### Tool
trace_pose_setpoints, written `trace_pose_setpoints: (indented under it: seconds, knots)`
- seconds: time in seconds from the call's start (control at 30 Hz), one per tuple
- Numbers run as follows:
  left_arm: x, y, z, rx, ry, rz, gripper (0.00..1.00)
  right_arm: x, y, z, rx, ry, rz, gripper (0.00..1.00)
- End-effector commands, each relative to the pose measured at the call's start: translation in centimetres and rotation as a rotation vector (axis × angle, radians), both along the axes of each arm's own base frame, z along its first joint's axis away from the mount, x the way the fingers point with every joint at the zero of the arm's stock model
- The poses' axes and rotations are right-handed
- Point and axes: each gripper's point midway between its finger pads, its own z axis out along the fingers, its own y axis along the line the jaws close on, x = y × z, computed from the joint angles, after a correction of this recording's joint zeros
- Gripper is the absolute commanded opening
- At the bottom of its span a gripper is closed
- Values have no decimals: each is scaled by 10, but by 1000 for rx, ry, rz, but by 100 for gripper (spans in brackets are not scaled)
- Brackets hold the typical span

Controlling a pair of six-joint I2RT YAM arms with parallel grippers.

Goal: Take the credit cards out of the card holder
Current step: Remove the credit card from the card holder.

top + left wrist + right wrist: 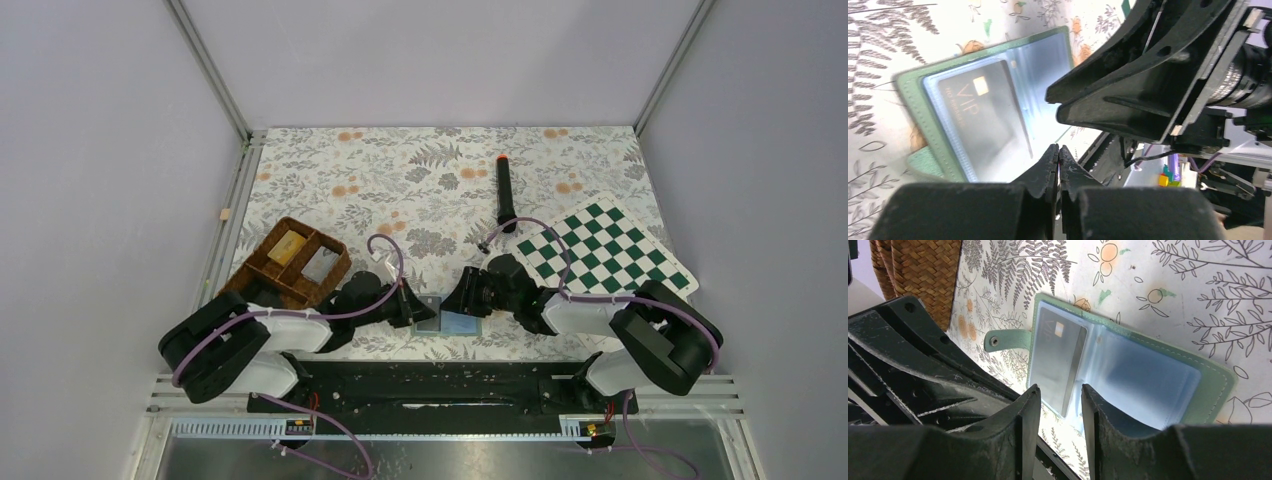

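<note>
card holder (1148,375): open, just ahead of both sets of fingertips
credit card (1058,360): still tucked inside
left gripper (1058,160): pinched shut, empty
right gripper (1060,392): half open, empty

Wallet (1148,370): sage-green outer, pale blue inner panels. Card (980,120): dk grey, gold chip + gold "VIP" text. Cloth (400,170): white, grey fern print w/ orange flowers. Chessboard (605,248): green/white checks. Tray (250,270): brown wicker. Marker (505,190): blk, orange-red tip.

Open card holder (450,320), wicker tray (256,255) left, chessboard (605,248) right
</note>
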Motion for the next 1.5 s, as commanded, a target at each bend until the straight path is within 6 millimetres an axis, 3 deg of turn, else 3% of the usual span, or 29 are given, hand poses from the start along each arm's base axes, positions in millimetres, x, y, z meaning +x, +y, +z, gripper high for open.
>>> trace_pose_setpoints:
  seconds: [0.0,0.2,0.43,0.53,0.67,0.8,0.93,1.13,1.47]
  knots:
    - [17,4,10,38,-58,73,6,6,-2,6,-3,-25,-16,43]
    - [29,33,-7,212,-42,181,14,6,8,9,30,5,9,39]
    - [27,40,-18,218,-6,194,18,7,15,-1,5,28,13,46]
    - [26,39,-21,205,11,191,18,10,15,-9,-22,31,17,41]
    - [25,38,-22,183,25,189,22,11,7,-36,-110,51,13,31]
    - [24,40,-22,180,27,191,25,5,6,-56,-113,93,23,15]
    - [26,45,-22,183,34,208,28,4,2,-65,-99,115,12,6]
    - [30,54,-23,228,32,239,36,6,-3,-66,-107,115,16,6]
    - [31,53,-23,234,31,230,38,5,-2,-63,-94,112,22,8]
